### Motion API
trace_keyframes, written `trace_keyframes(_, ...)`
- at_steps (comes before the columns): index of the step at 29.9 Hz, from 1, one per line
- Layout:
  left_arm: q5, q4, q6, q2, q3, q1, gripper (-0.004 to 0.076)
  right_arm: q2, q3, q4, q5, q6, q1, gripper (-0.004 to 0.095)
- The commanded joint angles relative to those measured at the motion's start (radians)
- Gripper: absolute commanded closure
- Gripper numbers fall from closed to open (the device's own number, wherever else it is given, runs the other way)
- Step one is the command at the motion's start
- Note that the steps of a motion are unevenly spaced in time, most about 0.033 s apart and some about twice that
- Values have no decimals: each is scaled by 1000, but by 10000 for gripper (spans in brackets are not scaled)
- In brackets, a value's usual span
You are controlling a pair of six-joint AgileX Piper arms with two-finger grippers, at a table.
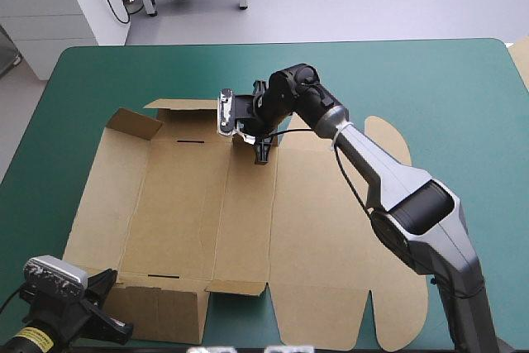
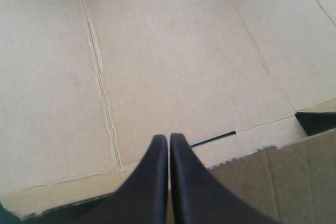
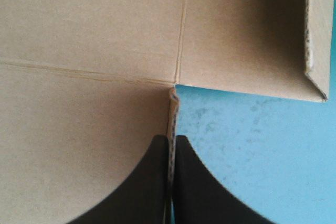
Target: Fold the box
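Note:
The brown box (image 1: 248, 221) lies spread as a flat cut sheet on the teal-green table (image 1: 430, 88). Its far-left corner flap (image 1: 132, 123) stands tilted up. My right gripper (image 1: 261, 153) is at the sheet's far edge, shut on the box. In the right wrist view its fingers (image 3: 170, 141) pinch a board edge where the box (image 3: 79, 35) meets bare cover (image 3: 252, 156). My left gripper (image 1: 116, 310) is at the near-left corner. Its fingers (image 2: 169, 141) are shut on nothing, and beside them is a raised near flap (image 2: 273, 182).
Bare teal-green cover runs along the far side and the right of the sheet. A rounded tab (image 1: 388, 140) of the box juts out under the right arm. A pale strip of board (image 1: 522, 62) shows at the table's far right edge.

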Motion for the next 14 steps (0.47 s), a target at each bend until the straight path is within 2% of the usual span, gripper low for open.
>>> trace_keyframes(1, -66, -17, -2, 13, -25, 0, 731, -66, -37, 30, -48, -22, 10, 927)
trace_keyframes(6, -66, -17, -2, 13, -25, 0, 731, -66, -37, 16, -52, 4, 13, 919)
trace_keyframes(8, -66, -17, 0, 13, -25, 0, 731, -66, -37, 8, -54, 31, 13, 888)
trace_keyframes(10, -66, -17, -2, 13, -25, 0, 731, -66, -37, 7, -54, 33, 14, 814)
trace_keyframes(14, -66, -17, -2, 13, -25, 0, 731, -66, -37, 6, -54, 35, 14, 600)
